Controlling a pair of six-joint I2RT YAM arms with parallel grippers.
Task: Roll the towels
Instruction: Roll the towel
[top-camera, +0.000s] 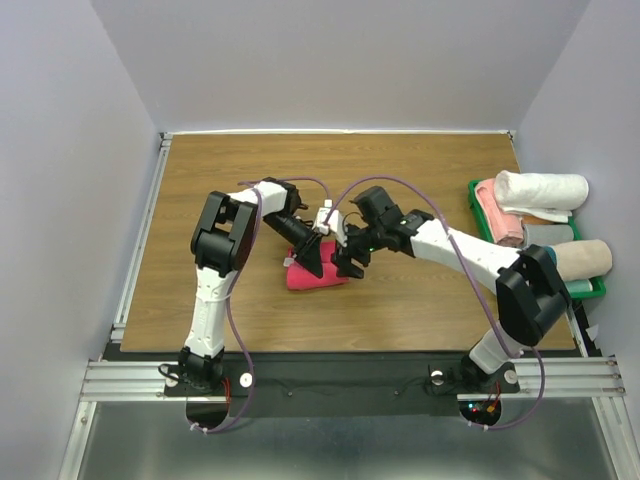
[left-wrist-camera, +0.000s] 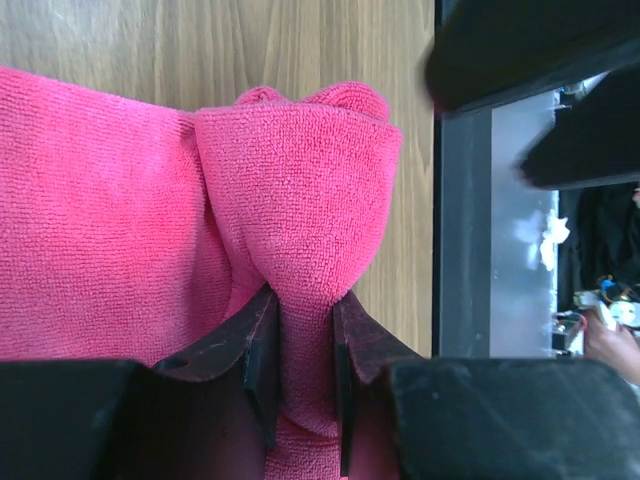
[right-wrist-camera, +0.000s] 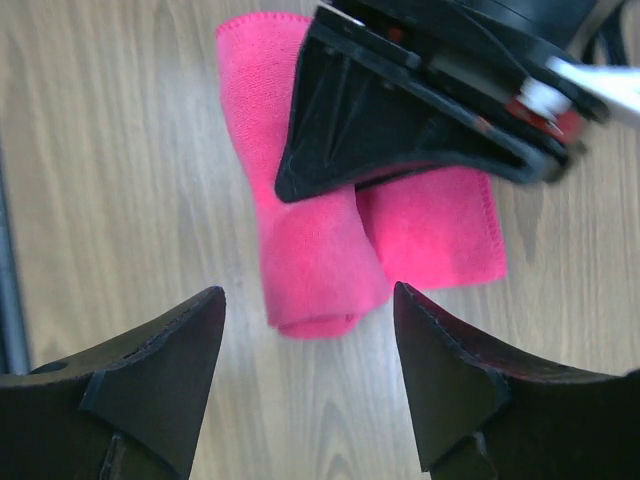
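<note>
Towel, top view: bright pink, partly rolled, lying on the tabletop between the two arms' tips.
Left end effector, left wrist view: narrow, pinched on the roll of terry.
Right end effector, right wrist view: wide apart, empty, near the roll's end.

Top camera looks down; both wrist cameras closely share the towel.

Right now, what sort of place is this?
Likely a robot test booth: a left arm and right arm at a wooden table, plain walls boxing it in, a green bin of rolled towels.
</note>
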